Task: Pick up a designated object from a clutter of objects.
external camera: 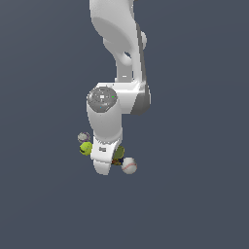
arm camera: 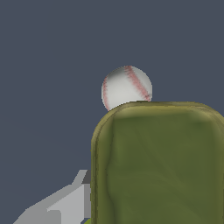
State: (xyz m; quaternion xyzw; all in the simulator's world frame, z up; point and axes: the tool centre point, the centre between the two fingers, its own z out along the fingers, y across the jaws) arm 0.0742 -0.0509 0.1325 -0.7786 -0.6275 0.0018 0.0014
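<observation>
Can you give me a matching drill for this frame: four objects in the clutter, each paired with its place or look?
Things:
1. olive-green-topped rounded tin
2. white red-stitched baseball
3. yellow-green tennis ball
4. small greyish ball

Descriptions:
A. just above the tennis ball in the exterior view
B. fills much of the wrist view, mostly hidden behind the arm in the exterior view
C. on the exterior view's right of the cluster
D. bright, on the exterior view's left of the arm's lower end

Pairs: 1-B, 2-C, 3-D, 4-A
</observation>
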